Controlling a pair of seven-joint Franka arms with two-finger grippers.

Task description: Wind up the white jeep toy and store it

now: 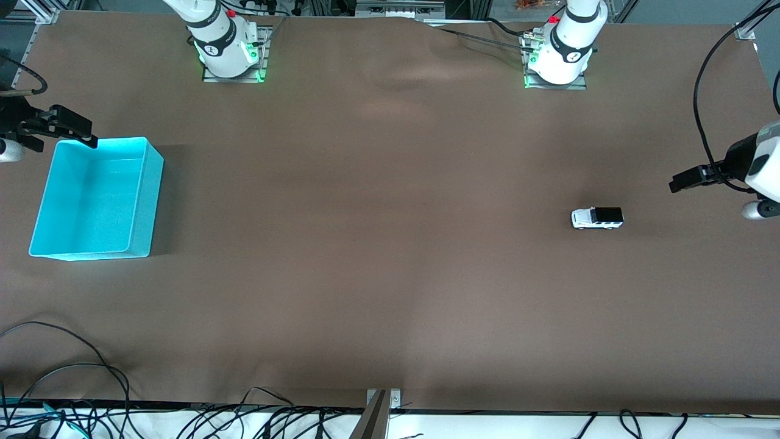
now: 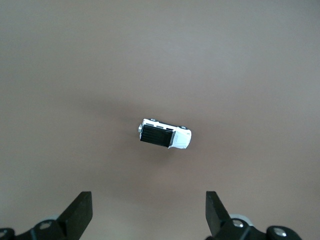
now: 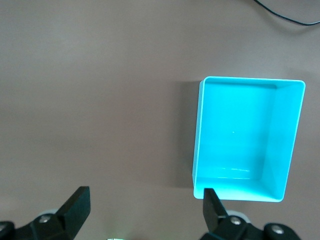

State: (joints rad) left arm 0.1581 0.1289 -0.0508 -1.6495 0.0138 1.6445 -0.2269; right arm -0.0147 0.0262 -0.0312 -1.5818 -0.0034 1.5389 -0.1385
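Observation:
The white jeep toy [image 1: 597, 217], boxy with a black rear roof, stands on the brown table toward the left arm's end; it also shows in the left wrist view [image 2: 164, 134]. My left gripper [image 1: 685, 180] hangs open and empty in the air beside the jeep, toward the table's end; its jaws [image 2: 148, 212] stand wide apart with only table between them. The turquoise bin [image 1: 97, 198] stands empty at the right arm's end and shows in the right wrist view [image 3: 247, 137]. My right gripper [image 1: 73, 129] is open and empty by the bin's corner [image 3: 146, 210].
Both arm bases [image 1: 228, 52] [image 1: 557, 55] stand along the table's edge farthest from the front camera. Loose black cables [image 1: 67, 378] lie near the front edge at the right arm's end. A metal bracket [image 1: 381, 408] sits at the middle of the front edge.

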